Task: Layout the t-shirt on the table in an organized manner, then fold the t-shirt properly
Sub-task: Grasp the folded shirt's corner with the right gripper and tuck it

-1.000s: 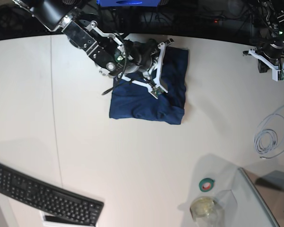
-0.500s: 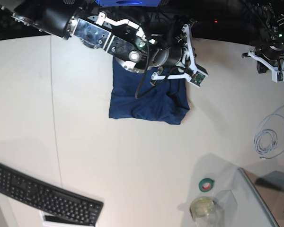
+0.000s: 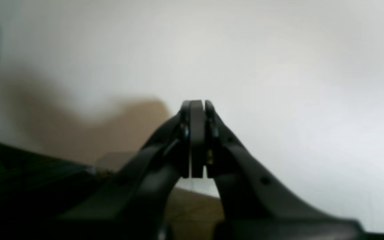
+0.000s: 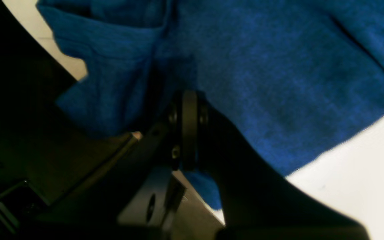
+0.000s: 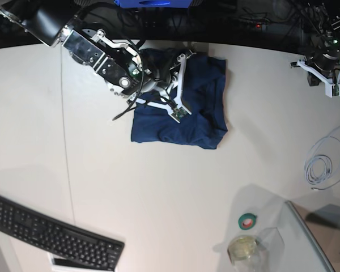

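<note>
Base view: the right gripper (image 5: pixel 178 85), clenched empty, is swung back over the folded t-shirt (image 5: pixel 204 127); smoothing seems underway.

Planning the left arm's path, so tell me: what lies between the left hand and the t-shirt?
Only bare table, per the base view, between the left hand and the t-shirt.

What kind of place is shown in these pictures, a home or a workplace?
Most likely a robotics lab or test bench, not a home. A large white table carries a computer keyboard, a coil of white cable and a roll of green tape, and dark equipment with wiring stands behind it.
</note>
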### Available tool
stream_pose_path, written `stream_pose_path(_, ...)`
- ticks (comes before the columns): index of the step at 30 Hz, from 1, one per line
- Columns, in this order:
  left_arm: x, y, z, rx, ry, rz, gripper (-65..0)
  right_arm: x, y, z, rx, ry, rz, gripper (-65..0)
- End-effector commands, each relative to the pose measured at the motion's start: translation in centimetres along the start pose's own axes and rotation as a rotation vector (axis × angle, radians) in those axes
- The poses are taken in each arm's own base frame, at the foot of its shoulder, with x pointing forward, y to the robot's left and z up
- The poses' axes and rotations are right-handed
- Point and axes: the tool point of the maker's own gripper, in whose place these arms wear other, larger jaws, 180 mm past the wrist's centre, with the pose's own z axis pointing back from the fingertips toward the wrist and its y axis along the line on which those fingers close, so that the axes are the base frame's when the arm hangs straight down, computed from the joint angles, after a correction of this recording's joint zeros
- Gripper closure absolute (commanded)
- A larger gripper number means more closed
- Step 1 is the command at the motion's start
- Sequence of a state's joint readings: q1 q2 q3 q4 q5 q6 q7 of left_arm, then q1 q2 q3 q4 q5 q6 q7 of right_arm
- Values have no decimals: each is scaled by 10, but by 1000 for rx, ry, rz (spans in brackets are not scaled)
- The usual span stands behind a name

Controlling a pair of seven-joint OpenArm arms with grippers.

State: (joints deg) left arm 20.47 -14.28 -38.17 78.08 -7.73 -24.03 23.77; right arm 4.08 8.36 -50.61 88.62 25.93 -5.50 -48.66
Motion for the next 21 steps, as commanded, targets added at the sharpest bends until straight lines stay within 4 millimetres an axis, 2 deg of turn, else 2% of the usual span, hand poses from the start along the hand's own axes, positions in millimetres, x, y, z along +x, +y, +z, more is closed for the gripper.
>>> stream_pose_path(1, 12, 9, 3, 19, -34, -11, 0, 17, 16, 0, 56, -42, 31, 0)
stream_pose_path(5, 14, 9, 3, 21, -39, -19, 0, 25, 41, -9, 130, -38, 81, 0)
stream_pose_path(10, 14, 10, 3, 22, -37, -21, 0, 48, 72, -8, 188, -68, 165, 0)
stream_pose_path(12, 17, 14, 4, 26, -39, -29, 0, 47, 84, -17, 202, -40, 199, 0)
stream_pose_path(17, 17, 16, 4, 29, -39, -32, 0, 34, 84, -46, 184, 69, 217, 0)
stream_pose_path(19, 18, 18, 4, 32, -39, -37, 0, 36, 86, -44, 187, 61, 227, 0)
stream_pose_path(21, 19, 22, 5, 35, -39, -42, 0, 48, 91, -32, 199, 14, 240, 0)
